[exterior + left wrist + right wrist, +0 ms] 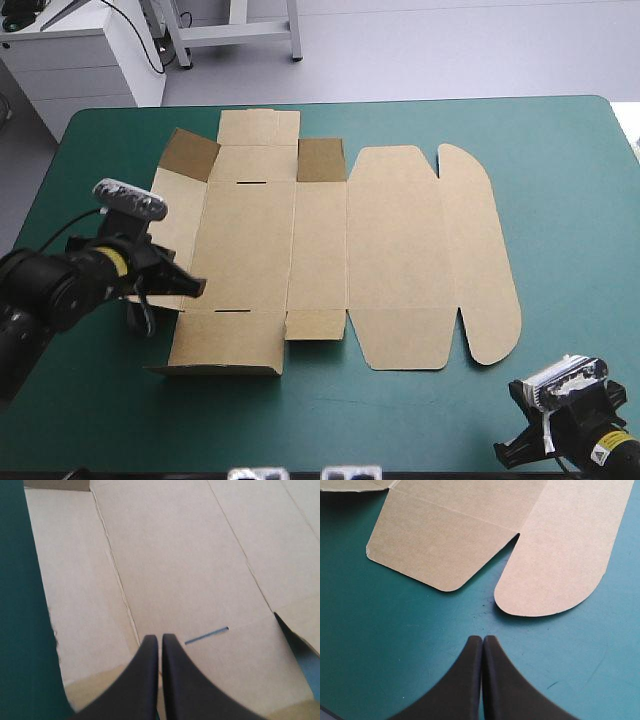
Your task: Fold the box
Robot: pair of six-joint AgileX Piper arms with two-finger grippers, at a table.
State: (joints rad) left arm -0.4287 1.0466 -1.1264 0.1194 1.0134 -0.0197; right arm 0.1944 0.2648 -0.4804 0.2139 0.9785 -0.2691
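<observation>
Plainly, the box (330, 250) is one cut sheet of brown board lying at the middle of the table (560, 130), nearer its left side than its right, and for the most part flat on the teal-green cover. It forms no tray: the broad panels lie bare and open. Two small flaps on the far side stand raised and look darker, one at the far-left corner (190, 153) and one further right (320, 160); the near-left panel (225, 342) also lifts a little off the cover. Two long flaps with rounded ends (480, 250) lie flat on the right side of the sheet. Two narrow slots are cut in the main panel, one far (245, 183) and one near (230, 311). The left gripper (198, 288) hangs over the left side of the sheet, its black fingers pressed together into one point with nothing seen between them; in its wrist view the left gripper (160, 639) sits over bare board just beside a slot (206, 635), and whether it touches the board I cannot tell. The right gripper (508, 452) is at the table's near right corner, well apart from the box; its wrist view shows the right gripper (482, 640) likewise closed tight on nothing, over bare cover, with the rounded flap ends (555, 580) ahead of it.
</observation>
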